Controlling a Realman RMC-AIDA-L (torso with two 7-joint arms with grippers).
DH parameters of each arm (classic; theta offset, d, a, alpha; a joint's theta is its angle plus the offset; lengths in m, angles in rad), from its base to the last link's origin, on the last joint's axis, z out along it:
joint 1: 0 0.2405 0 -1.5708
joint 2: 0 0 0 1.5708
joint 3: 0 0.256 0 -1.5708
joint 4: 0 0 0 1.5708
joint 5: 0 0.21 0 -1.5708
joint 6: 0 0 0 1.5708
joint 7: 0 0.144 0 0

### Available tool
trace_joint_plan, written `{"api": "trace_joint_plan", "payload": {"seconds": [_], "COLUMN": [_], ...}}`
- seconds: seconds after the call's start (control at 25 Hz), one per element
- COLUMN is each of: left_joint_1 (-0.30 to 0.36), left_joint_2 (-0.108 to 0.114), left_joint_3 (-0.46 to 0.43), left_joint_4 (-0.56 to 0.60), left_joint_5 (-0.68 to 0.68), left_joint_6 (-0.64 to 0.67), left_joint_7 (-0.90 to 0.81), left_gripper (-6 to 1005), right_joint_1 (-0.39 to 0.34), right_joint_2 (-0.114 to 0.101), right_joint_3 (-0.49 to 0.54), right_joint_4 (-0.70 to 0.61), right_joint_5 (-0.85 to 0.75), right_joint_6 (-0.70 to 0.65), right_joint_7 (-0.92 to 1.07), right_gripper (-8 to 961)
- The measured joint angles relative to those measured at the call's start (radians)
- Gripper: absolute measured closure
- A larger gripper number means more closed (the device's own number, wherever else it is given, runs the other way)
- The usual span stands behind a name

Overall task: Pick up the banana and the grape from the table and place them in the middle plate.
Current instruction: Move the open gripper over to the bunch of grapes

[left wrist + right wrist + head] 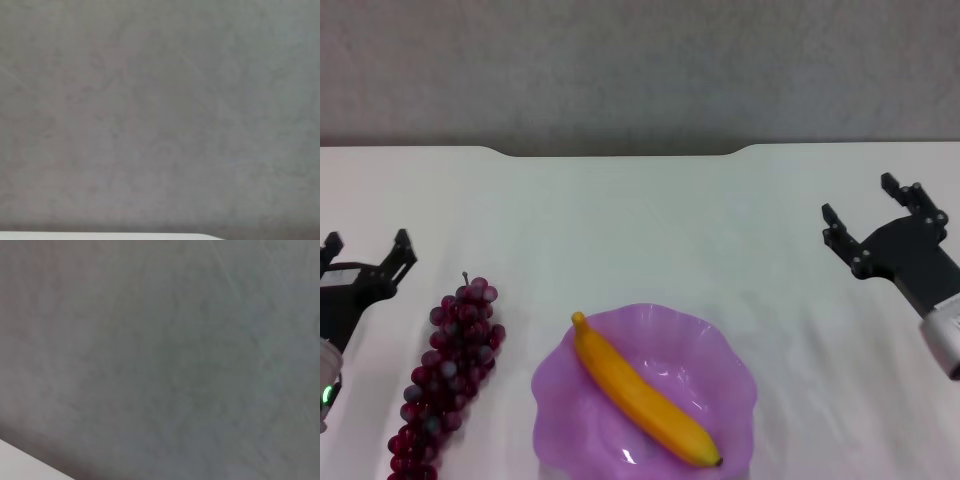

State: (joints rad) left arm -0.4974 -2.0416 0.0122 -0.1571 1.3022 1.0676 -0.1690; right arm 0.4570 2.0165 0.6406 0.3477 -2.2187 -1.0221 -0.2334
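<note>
Already your curved yellow-orange banana (642,394) lies diagonally inside the translucent light purple plate with the wavy scalloped rim (732,350), its dark tip toward the plate's near right edge. You can see the long bunch of dark red-purple grapes (448,375) resting on the plain white bench (640,230), just beside the plate on its left. Your left end effector (367,251) hovers near the bunch's stem end, further left, fingers spread and holding nothing. Your right end effector (860,208) hangs well apart from the plate, off to its far right, likewise released and empty. Both wrist views show only a grey wall (160,115) and a sliver of bench.
</note>
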Motion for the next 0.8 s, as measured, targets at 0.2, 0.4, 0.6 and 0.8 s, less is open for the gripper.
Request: {"api": "trace_joint_plan", "payload": {"seconds": [0.2,0.4,0.6,0.8], "left_joint_1": [-0.004,-0.007,-0.008,-0.021], "left_joint_2": [0.000,0.001,0.004,0.008], "left_joint_3": [0.000,0.027,0.055,0.136], "left_joint_4": [-0.002,-0.007,-0.004,-0.003], "left_joint_5": [0.029,0.063,0.072,0.102], "left_joint_6": [0.000,0.000,0.001,0.004], "left_joint_7": [-0.022,-0.059,-0.089,-0.113], "left_gripper": [84,84,85,86], "right_joint_1": [0.001,0.004,0.006,0.013], "right_joint_2": [0.004,-0.001,-0.003,-0.004], "right_joint_3": [-0.031,-0.034,-0.028,-0.028], "right_joint_4": [-0.032,-0.033,-0.040,-0.053], "right_joint_5": [0.050,0.107,0.116,0.116], "right_joint_6": [-0.109,-0.102,-0.082,-0.022], "right_joint_7": [0.060,0.175,0.280,0.277], "right_gripper": [166,166,166,166]}}
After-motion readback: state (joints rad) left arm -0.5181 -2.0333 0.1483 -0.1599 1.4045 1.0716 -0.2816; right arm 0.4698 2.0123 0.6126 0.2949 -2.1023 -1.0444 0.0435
